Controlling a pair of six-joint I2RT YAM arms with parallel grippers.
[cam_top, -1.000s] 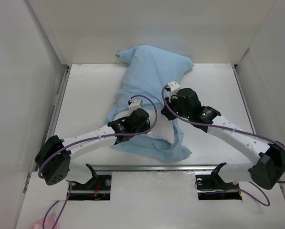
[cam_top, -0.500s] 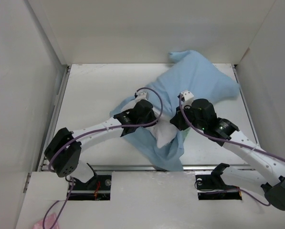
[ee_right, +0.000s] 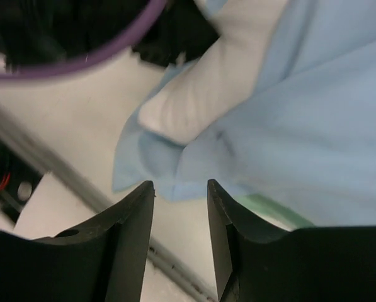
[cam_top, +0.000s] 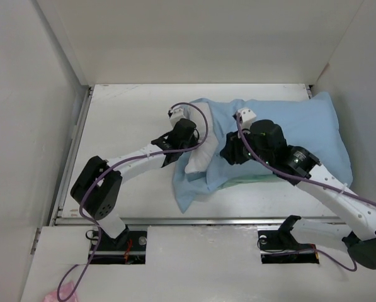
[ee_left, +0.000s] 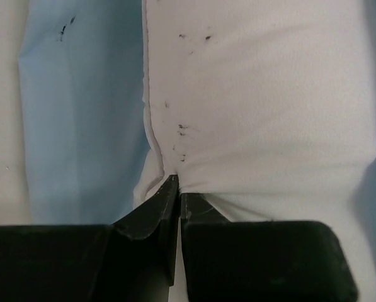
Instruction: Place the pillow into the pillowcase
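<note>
On the table (cam_top: pixel 125 116), pillow (cam_top: pixel 200 160) mostly inside pillowcase (cam_top: pixel 301 132); one end out at left

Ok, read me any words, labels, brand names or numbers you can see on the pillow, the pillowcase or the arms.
No text can be read in any view.
The pillow: only small dark specks, no letters.
The pillowcase: plain blue cloth, no print.
The left claw and right claw: bare black, no marking.
The white block on the left wrist: too small to show any print.
</note>
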